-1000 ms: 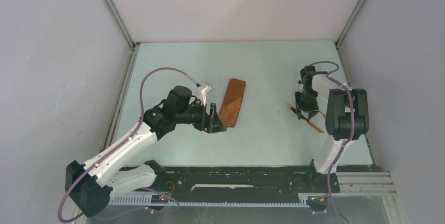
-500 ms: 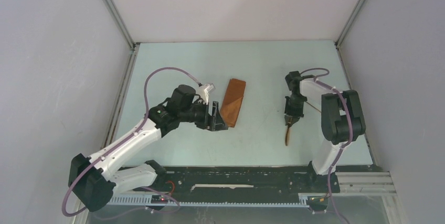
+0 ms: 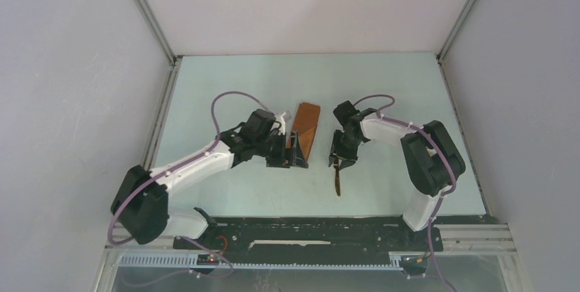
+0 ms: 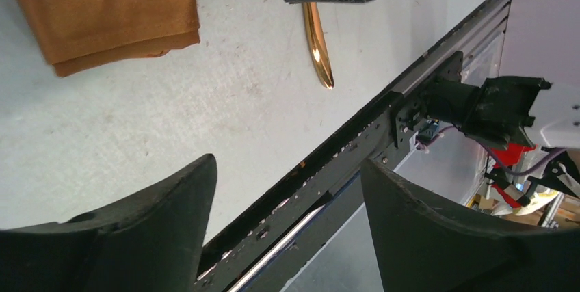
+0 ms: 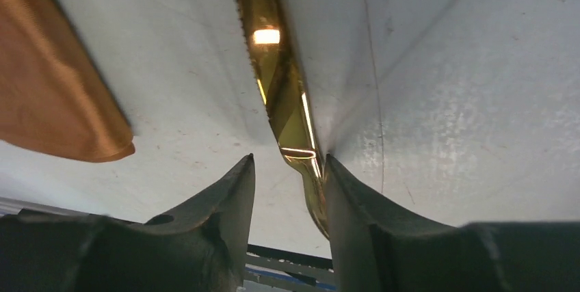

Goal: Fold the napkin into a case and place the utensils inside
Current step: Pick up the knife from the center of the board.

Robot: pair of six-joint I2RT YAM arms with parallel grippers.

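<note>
The rust-orange napkin [image 3: 308, 124] lies folded into a narrow case near the middle of the pale bench [image 3: 226, 87]. Its long axis runs roughly from 1 o'clock to 7 o'clock in the overhead view, and a diagonal flap edge crosses its upper face.

The left pincer [image 3: 295, 154] hovers at the 7 o'clock end of the cloth. Its jaws are spread wide with nothing between them. In the left wrist view the folded end of the cloth lies on the bench beyond the fingers [image 4: 157, 230], apart from them.

The right pincer [image 3: 340, 157] is at about 3 o'clock of the case, close to it but not touching. A golden knife [image 3: 337, 181] with a serrated edge runs from this pincer toward 6 o'clock. In the right wrist view its handle passes between the two fingers. It rests against the one on the right of that view [image 5: 383, 237], and a clear gap separates it from the other, so the jaws stand partly apart rather than clamped on it. Whether the knife rests on the bench I cannot tell.
</note>
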